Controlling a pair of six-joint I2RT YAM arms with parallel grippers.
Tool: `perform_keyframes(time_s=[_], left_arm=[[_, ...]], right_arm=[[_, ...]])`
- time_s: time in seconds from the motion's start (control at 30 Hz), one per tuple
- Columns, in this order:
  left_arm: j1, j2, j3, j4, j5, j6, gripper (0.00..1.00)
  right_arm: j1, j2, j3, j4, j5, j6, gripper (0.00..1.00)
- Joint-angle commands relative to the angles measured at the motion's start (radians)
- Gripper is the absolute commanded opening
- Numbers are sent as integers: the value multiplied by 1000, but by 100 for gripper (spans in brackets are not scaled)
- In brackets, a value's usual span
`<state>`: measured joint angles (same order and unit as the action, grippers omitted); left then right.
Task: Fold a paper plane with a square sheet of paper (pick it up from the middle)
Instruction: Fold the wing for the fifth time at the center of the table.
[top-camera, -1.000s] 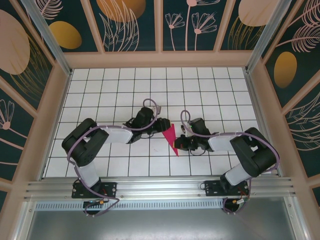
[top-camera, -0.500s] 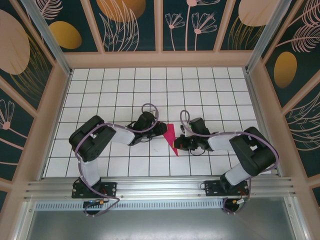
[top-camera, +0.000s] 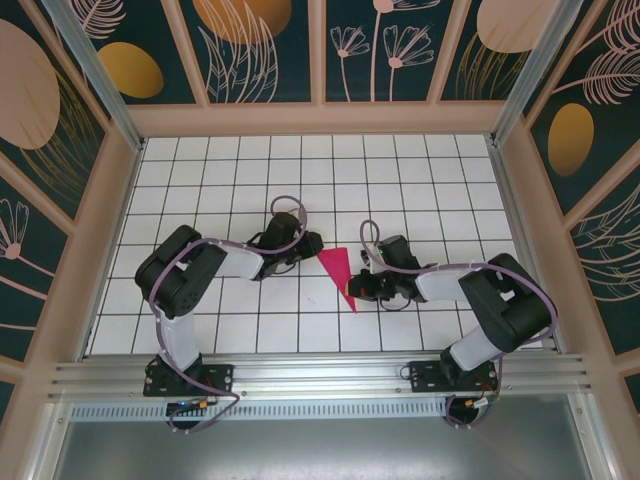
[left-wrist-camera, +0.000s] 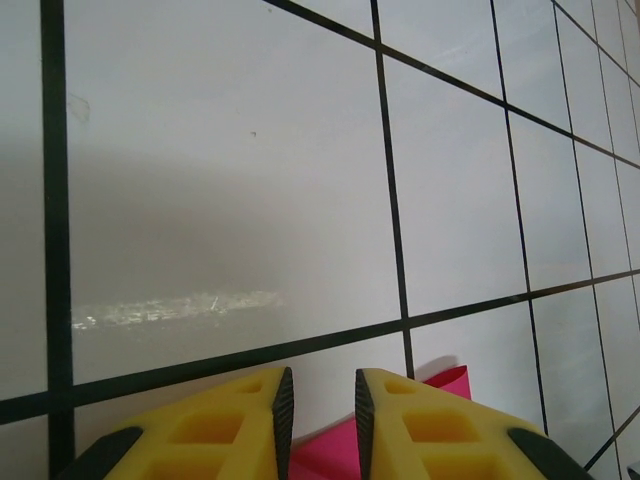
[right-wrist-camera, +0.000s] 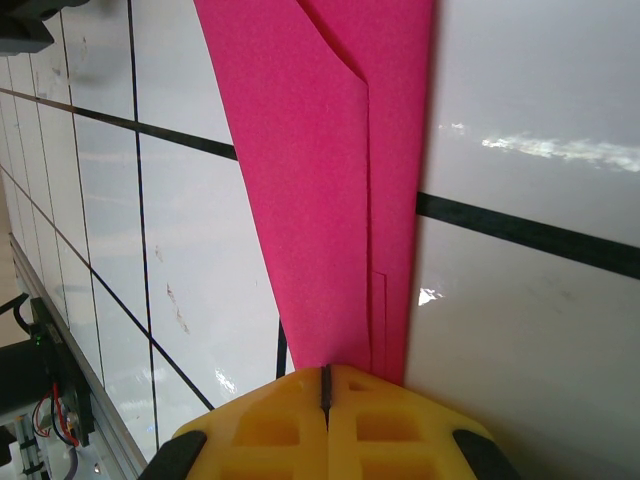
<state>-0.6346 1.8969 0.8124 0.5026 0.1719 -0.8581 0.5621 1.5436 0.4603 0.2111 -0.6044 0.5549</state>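
Looking down from above, the top external camera showed the magenta paper plane (top-camera: 338, 272) lying on the white tiled table (top-camera: 200, 180) between the two arms. Its broad end lay away from the bases and its point toward them. The left gripper (top-camera: 311, 245) sat at the broad end's left corner, and the right gripper (top-camera: 358, 289) lay against the plane's right edge near the point. Both sets of jaws were too small to read from there.

The left wrist camera supplied that detail: the yellow fingers (left-wrist-camera: 245, 420) stood narrowly apart, released, with pink paper showing in the gap. A pink corner showed past them, cut off by the frame's bottom edge; whether they touched it was unclear.

The right wrist camera showed overlapping folded layers and the yellow fingertips (right-wrist-camera: 270, 420) clenched tight together. The paper narrowed and vanished beneath them, so whether it was pinched or merely pressed could not be told.
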Motion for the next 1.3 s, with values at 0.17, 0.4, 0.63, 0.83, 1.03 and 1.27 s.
perform_keyframes(time_s=[0.17, 0.4, 0.63, 0.83, 1.03, 1.27], left_arm=[[17, -142, -15, -78, -20, 21, 32], [-28, -111, -13, 52, 265, -19, 24], [-62, 14, -40, 173, 349, -84, 23], [-74, 67, -60, 180, 325, -87, 23], [-73, 100, -69, 128, 260, -67, 22], [-74, 81, -78, 113, 251, -53, 23]], right_arm=[[15, 61, -23, -162, 64, -20, 0], [14, 64, -11, -157, 64, -7, 0], [15, 61, -2, -156, 64, 0, 0], [15, 48, 12, -167, 66, 5, 0], [22, -47, 51, -187, 42, 28, 3], [58, -83, 131, -186, 52, 62, 5]])
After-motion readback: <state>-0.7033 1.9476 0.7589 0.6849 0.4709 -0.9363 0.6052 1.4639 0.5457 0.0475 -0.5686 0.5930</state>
